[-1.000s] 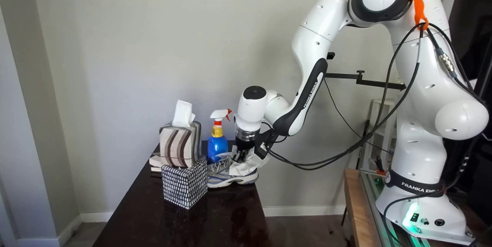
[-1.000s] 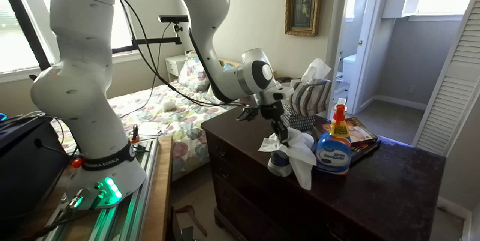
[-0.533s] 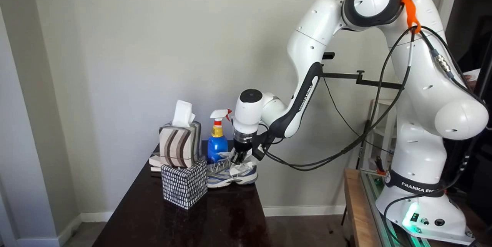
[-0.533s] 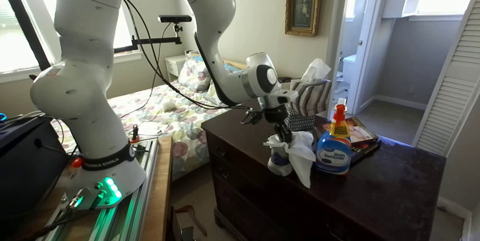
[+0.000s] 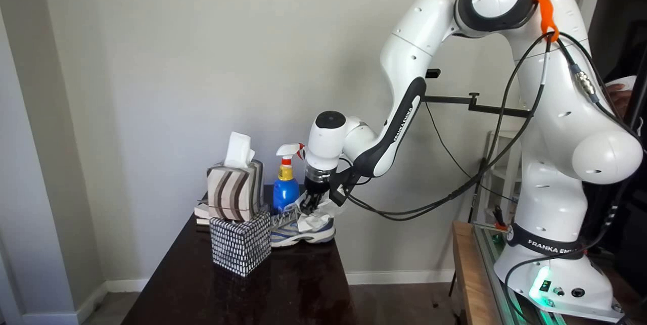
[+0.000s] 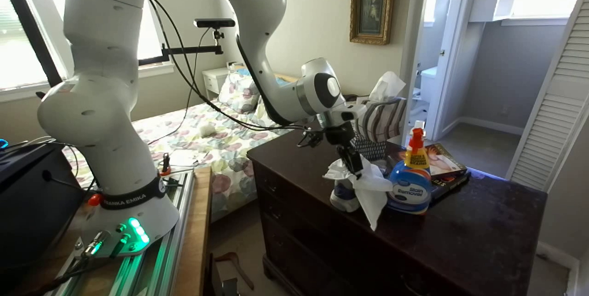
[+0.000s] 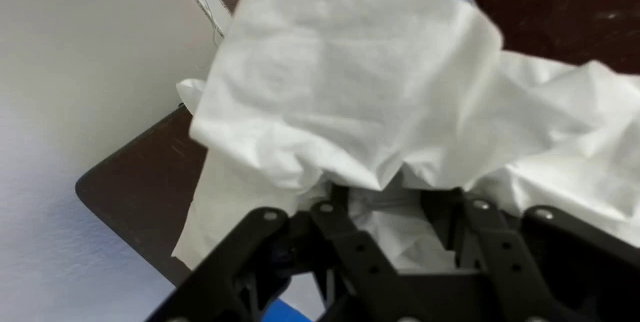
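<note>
Above shoe [image 5: 293, 234] near edge of surface [image 6: 483, 231]: claw [image 7: 390, 199] pointed down, jaws part-way apart, nothing clamped between them. White tissue [image 7: 345, 76] bunched round jaw tips, also visible through gap. Rest of it draped on shoe, long corner hanging down alongside. Blue bottle [image 6: 409, 190] upright, just beside shoe and tissue. Patterned box [image 5: 240, 244] also next to shoe, striped box [image 5: 232, 193] stacked on top of it. Books [image 6: 444, 163] lying flat near bottle.
</note>
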{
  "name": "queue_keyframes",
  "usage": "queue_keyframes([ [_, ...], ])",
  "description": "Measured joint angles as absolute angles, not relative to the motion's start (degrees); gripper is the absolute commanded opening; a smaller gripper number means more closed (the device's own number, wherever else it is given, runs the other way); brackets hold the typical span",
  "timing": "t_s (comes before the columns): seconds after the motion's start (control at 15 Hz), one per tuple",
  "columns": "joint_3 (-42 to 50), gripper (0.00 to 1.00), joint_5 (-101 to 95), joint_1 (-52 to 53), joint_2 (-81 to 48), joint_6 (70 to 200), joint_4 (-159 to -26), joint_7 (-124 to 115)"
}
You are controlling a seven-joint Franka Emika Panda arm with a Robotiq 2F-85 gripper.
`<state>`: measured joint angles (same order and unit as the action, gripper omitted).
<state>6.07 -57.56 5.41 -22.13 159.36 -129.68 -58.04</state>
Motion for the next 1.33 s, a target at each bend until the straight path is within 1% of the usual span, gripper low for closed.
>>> queue_keyframes([
  [0.07,6.07,0.12,-57.57,5.49,-21.79,159.36,-129.71,-58.04],
  [0.13,6.06,0.02,-57.57,5.56,-21.53,159.42,-129.71,-58.05],
  [0.2,6.04,0.01,-57.57,5.63,-21.31,159.52,-129.71,-58.06],
  [0.73,5.99,0.0,-57.84,6.12,-19.42,160.35,-130.42,-58.15],
  [0.8,5.91,0.26,-57.83,6.17,-19.0,160.35,-130.66,-58.14],
  [0.87,5.85,0.28,-57.83,6.21,-18.56,160.35,-130.97,-58.14],
  [1.0,5.83,0.4,-57.83,6.25,-17.68,160.35,-131.66,-58.14],
  [1.07,5.83,0.48,-57.83,6.25,-17.32,160.35,-131.97,-58.14],
  [1.33,5.74,0.76,-57.83,6.29,-16.4,160.35,-132.72,-58.14],
])
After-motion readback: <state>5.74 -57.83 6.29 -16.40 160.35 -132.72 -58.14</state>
